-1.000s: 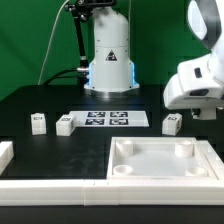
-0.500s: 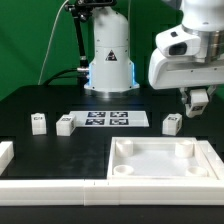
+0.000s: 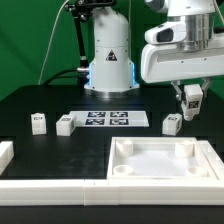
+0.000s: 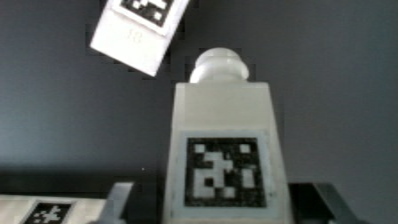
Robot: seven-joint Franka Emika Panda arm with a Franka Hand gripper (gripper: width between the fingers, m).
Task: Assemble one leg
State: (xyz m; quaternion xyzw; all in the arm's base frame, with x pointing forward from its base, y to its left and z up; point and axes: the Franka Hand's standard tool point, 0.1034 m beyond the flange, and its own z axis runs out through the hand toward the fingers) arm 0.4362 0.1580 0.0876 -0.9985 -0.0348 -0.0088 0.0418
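My gripper (image 3: pixel 190 103) is shut on a leg (image 3: pixel 190 97), a small white block with a black-and-white tag, and holds it above the table at the exterior view's right. In the wrist view the leg (image 4: pixel 222 125) stands between my fingers (image 4: pixel 128 200), tag facing the camera and its round peg pointing away. Three more legs lie on the black table: one just below my gripper (image 3: pixel 171 123) and two at the exterior view's left (image 3: pixel 66 124) (image 3: pixel 38 122). Two legs show in the wrist view (image 4: pixel 143 30).
The large white tray-like piece (image 3: pixel 165 176) with round corner sockets lies at the front. The marker board (image 3: pixel 105 119) lies mid-table, and the tray-like piece's edge shows at the wrist view's corner (image 4: pixel 36 212). The robot base (image 3: pixel 110 60) stands behind. A white fence (image 3: pixel 50 188) runs along the front.
The arm has swung from the exterior view's right edge toward its left, with the leg held in the gripper. The legs on the table have not moved.
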